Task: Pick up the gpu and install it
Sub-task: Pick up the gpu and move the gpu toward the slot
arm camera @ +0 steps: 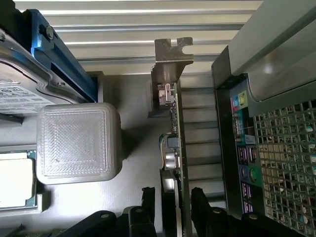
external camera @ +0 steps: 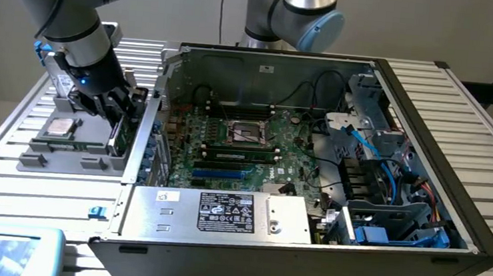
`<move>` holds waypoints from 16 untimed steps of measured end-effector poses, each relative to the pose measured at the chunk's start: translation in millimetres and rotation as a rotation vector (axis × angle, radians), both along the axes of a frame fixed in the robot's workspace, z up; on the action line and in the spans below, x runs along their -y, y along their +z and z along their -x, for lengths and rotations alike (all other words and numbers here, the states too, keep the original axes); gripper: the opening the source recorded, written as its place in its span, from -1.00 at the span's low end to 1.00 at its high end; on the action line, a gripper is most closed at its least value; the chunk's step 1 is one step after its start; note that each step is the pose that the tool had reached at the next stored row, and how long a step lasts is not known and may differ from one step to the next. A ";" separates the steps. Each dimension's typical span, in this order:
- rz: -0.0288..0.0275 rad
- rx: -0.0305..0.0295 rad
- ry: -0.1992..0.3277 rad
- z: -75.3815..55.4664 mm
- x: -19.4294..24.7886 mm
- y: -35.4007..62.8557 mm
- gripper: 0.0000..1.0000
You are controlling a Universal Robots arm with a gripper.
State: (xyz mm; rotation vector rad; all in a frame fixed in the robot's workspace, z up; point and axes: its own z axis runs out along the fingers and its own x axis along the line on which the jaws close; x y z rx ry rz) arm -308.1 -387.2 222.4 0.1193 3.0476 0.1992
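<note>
The gripper (arm camera: 173, 197), jaws open, straddles the upright gpu (arm camera: 177, 128) just beside the computer case (arm camera: 269, 34): pickup stage, calling for a square pinch.

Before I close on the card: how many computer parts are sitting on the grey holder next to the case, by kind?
gpu: 1
hard drive: 1
processor chip: 1
memory stick: 1
Total: 4
</note>
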 end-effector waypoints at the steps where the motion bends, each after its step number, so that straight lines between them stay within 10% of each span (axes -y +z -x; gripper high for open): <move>1: 0.0000 0.0000 0.000 0.0 0.0 0.0 -0.12; 16: -0.0004 -0.0055 -0.001 0.0 0.3 12.7 -0.42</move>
